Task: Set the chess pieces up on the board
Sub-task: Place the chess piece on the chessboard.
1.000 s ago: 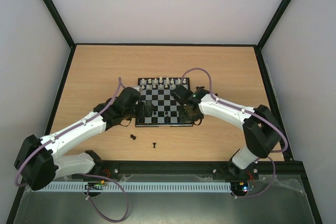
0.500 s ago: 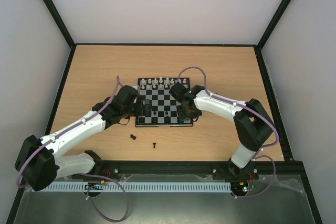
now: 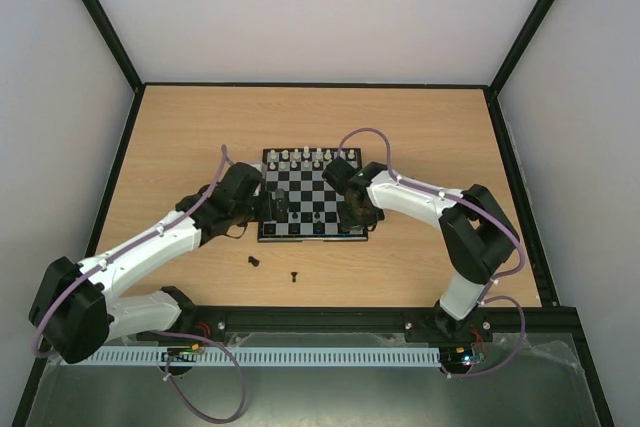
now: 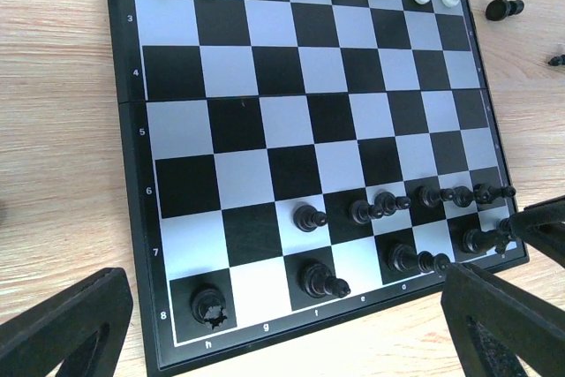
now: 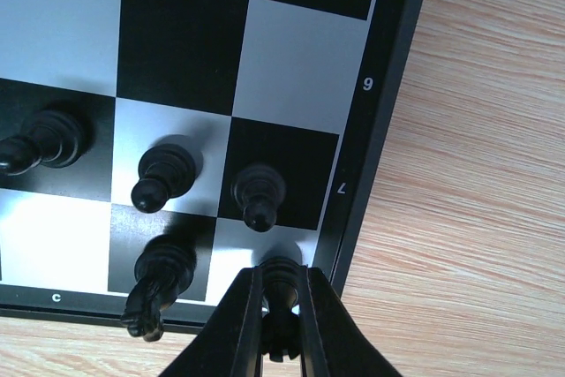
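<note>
Worktop (image 3: 180,137) of pale wood-grain laminate with black edging, boxed in by plain white walls (image 3: 320,7) and black corner struts (image 3: 100,22). Small square chessboard with black and pale grey checks (image 3: 305,192) lies mid-worktop between the two arms. White chess pieces (image 3: 305,156) are lined along its far edge. Black chess pieces (image 4: 388,205) sit in the two near rows, with several squares unfilled. Two loose black pieces (image 3: 254,261) lie on bare wood just in front of the board. Left hand (image 4: 287,306) is spread fully wide over the board's near left side, nothing between its fingers. Right hand (image 5: 278,293) is pinched tight on a small black piece (image 5: 281,273) at the near right corner square, beside the frame. Cannot tell whether that piece rests on the square or is lifted; its lower part is hidden by the fingers. From above, both hands cover the board's near corners, and piece types are too small to read. The white row is cut off at the top edge of the left wrist view.
</note>
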